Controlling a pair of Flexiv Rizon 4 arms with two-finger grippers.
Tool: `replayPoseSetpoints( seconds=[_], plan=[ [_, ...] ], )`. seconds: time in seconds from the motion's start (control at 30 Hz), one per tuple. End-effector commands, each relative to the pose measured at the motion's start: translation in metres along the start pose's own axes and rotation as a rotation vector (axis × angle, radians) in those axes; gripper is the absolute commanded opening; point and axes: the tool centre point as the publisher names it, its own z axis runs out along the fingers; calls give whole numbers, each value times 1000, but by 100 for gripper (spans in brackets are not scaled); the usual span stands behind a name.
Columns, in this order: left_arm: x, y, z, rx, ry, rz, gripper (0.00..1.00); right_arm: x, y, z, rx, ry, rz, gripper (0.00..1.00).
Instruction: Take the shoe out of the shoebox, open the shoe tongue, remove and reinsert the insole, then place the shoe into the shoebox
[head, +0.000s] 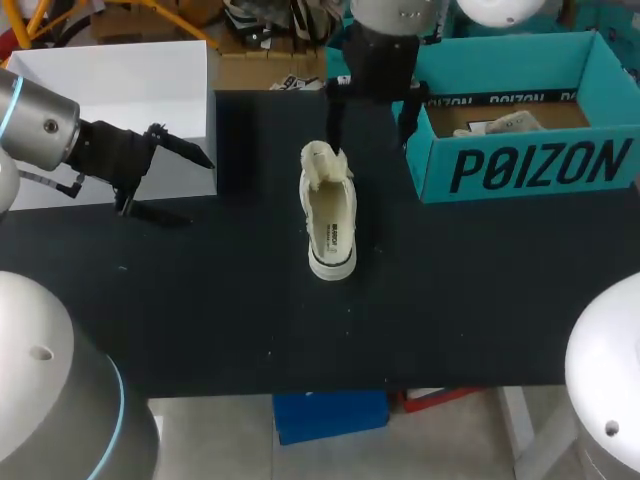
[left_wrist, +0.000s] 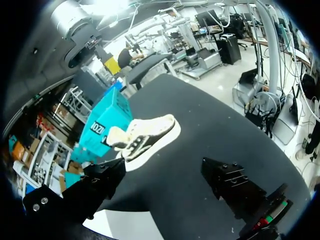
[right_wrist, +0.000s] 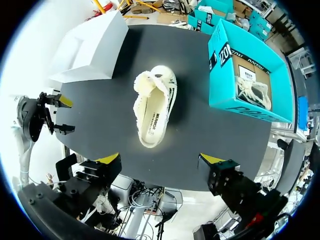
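Cream shoe (head: 330, 215) lies mid-table (head: 200, 320), long axis running from far edge to near edge, its opened end just under my right gripper (head: 372, 140), fingers spread, whereas my left gripper (head: 195, 190), also spread, sits well apart by the left edge.

Silver arms (head: 35, 120), black end effectors (right_wrist: 161, 159)

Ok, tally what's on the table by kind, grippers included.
Shoes: 2 (table shoe, boxed shoe)
Boxes: 2 (teal shoebox, white box)
Grippers: 2 (left gripper, right gripper)
Total: 6
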Motion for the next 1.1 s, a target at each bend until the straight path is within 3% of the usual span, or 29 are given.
replayPoseSetpoints(
  seconds=[0.03, 0.83, 0.93, 1.1],
  plan=[
    [1, 0, 1, -3, -3, 2, 100, 4, 10, 10, 18, 1, -4, 100],
    [1, 0, 1, -3, -3, 2, 100, 1, 9, 3, 15, 2, 4, 100],
    [1, 0, 1, -3, -3, 2, 100, 11, 8, 10, -90, 54, -75, 100],
    [1, 0, 1, -3, -3, 2, 100, 10, -10, 10, -240, 172, -135, 100]
  ],
)
